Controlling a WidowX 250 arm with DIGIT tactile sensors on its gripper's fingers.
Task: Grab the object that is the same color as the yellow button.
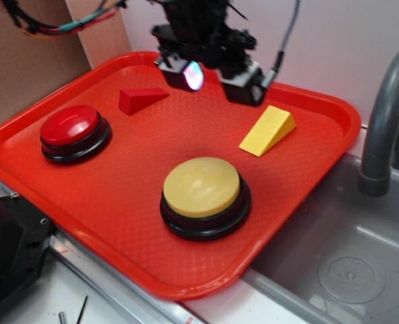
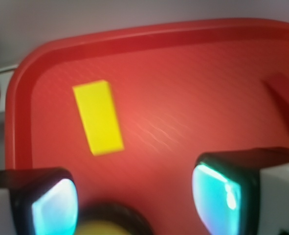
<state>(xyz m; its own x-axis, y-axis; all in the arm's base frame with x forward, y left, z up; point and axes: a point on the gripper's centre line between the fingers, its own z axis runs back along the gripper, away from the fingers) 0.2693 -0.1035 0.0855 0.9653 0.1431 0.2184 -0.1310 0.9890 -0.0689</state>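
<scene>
The yellow wedge block (image 1: 268,130) lies on the red tray (image 1: 104,196) at its right side; in the wrist view it (image 2: 98,117) is at upper left. The large pale-yellow button (image 1: 201,188) on a black base stands at the tray's front middle; its top edge shows at the bottom of the wrist view (image 2: 110,227). My gripper (image 1: 213,79) hovers above the back of the tray, left of the yellow wedge, open and empty. In the wrist view the gripper (image 2: 134,200) has its two glowing pads wide apart over bare tray.
A red wedge block (image 1: 142,99) lies at the tray's back left, also at the right edge of the wrist view (image 2: 283,98). A red button (image 1: 74,130) stands at the left. A grey sink (image 1: 348,270) and faucet (image 1: 388,115) are to the right.
</scene>
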